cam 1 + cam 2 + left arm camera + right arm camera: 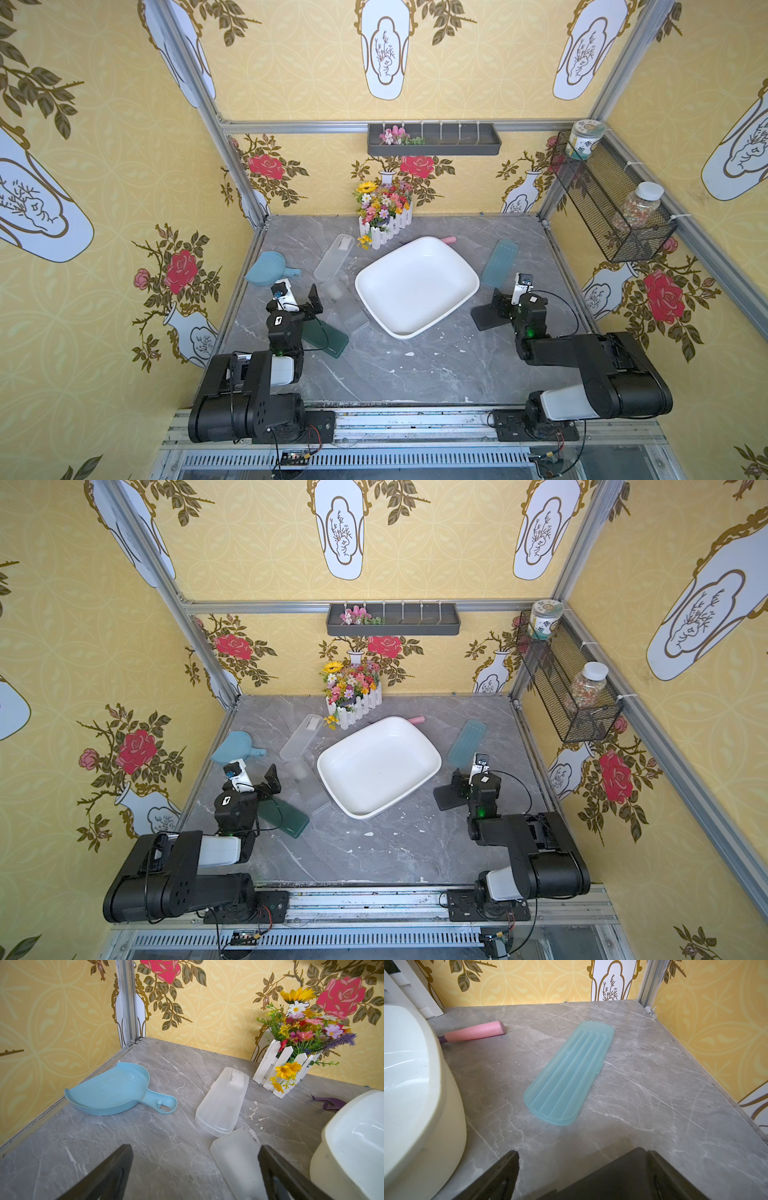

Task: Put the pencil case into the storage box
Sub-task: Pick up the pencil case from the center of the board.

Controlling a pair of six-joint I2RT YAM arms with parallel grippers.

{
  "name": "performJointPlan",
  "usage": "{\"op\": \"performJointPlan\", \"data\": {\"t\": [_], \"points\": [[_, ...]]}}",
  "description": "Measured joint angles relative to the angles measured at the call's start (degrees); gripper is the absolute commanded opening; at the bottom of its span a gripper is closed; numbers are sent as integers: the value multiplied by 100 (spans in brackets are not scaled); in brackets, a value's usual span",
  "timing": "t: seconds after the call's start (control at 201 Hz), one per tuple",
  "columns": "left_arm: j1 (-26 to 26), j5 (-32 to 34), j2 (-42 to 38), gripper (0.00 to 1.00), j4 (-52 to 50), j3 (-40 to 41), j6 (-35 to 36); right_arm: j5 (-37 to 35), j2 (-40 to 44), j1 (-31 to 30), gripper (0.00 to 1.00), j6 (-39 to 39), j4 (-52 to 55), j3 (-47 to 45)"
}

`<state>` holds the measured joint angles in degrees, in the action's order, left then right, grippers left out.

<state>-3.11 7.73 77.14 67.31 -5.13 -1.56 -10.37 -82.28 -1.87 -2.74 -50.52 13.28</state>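
A blue dustpan (266, 269) lies at the table's left edge. Just inward of it hovers the left gripper (195, 1148), its jaws spread wide and holding nothing. Under that arm's wrist a dark green pencil case (330, 340) lies flat on the marble, partly hidden. Next comes a frosted clear pencil case (347, 307) just beside the storage box (415, 286). In the left wrist view its near end sits against one finger (276, 1167), though I cannot tell whether they touch. A second frosted pencil case (334, 257) lies further back, ahead of the open jaws and apart from them, near the white picket flower box (384, 228). The storage box sits mid-table, turned at an angle, with a pink handle (449, 240) poking out behind its far rim. To its right a flat black case (484, 318) rests on the table beneath the right gripper (582, 1152), whose jaws also stand wide, gripping nothing. A light blue ribbed pencil case (569, 1073) lies ahead of that gripper, clear of it, beside the box's right rim. Every case lies outside the box
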Motion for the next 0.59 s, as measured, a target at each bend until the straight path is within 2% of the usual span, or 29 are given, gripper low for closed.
{"op": "performJointPlan", "data": {"t": [0.11, 0.164, 0.279, 0.383, 0.468, 0.593], "points": [[-26, 11, -72, 100, -133, -50, -9, -7, 33, 2, 97, 0, 37, 22], [-26, 164, -254, 99, -470, -225, -72, -103, 232, -4, 97, -7, 463, 173], [4, 562, -640, 99, -1274, -914, -173, -546, 844, -7, 97, -227, 1547, 975], [177, 850, -828, 99, -1891, -1163, -192, -778, 1252, 2, 97, -498, 2476, 1641], [350, 929, -1088, 100, -2448, -1353, -251, -789, 1246, 4, 97, -769, 3620, 2533], [505, 914, -1375, 100, -3101, -1775, -566, -651, 1047, -22, 97, -1078, 4741, 3552]]}}
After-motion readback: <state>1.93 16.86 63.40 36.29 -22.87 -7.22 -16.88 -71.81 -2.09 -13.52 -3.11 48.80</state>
